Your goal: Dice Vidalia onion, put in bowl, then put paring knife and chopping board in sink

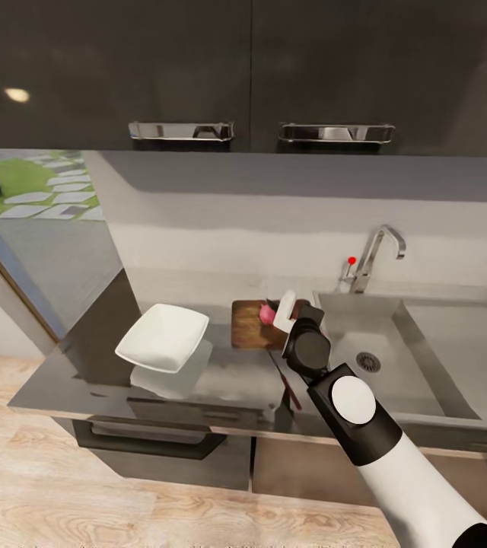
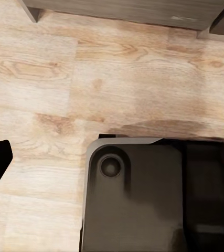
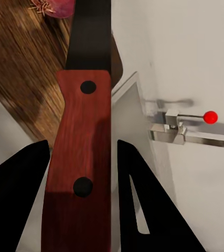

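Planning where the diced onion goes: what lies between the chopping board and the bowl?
In the head view, only bare countertop lies between the chopping board and the bowl; they stand apart, nothing in the gap.

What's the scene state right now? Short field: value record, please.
right gripper: shut on paring knife, red handle between the fingers
knife blade: dark, pointing toward the onion
onion: on chopping board, looks whole
chopping board: on countertop, left of sink
bowl: white, empty, left of board
left wrist view: wood floor, dark robot part
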Motion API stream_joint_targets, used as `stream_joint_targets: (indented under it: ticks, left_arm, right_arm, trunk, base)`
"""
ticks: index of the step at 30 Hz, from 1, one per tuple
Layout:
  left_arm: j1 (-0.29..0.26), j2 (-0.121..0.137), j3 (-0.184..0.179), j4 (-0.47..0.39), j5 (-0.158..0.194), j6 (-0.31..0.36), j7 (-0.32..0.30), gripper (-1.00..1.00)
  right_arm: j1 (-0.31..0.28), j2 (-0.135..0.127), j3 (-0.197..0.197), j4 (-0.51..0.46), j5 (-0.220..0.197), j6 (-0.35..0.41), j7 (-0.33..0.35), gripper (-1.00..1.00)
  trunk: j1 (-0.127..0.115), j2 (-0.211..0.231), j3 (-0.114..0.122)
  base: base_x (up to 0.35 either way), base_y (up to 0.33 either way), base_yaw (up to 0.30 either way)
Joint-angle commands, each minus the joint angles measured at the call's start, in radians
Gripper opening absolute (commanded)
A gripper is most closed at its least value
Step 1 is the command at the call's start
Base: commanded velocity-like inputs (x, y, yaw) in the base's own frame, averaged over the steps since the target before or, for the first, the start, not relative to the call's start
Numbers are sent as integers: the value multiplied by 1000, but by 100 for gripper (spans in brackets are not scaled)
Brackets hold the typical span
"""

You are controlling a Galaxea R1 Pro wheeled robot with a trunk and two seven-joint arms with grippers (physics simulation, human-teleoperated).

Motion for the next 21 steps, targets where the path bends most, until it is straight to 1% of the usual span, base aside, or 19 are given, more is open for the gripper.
stream_joint_targets:
  ticks: [1,6,10,21]
  left_arm:
    - [0,0,-3,-1,6,-1,4,100]
    - [0,1,-2,-2,6,-1,4,100]
    - [0,1,-3,-3,6,-1,4,100]
    - [0,0,-3,-2,6,-1,4,100]
  right_arm:
    - [-1,0,2,0,11,3,10,-100]
    - [-1,-1,2,1,10,3,10,-100]
    - [-1,-1,2,1,10,3,10,-100]
    - [-1,-2,2,1,12,3,8,-100]
  trunk:
    - [1,-2,-3]
    - [1,-2,-11]
    - [1,-2,-18]
    - [1,-2,-18]
  base:
    - [0,0,0]
    - [28,0,0]
    - [196,0,0]
    - [0,0,0]
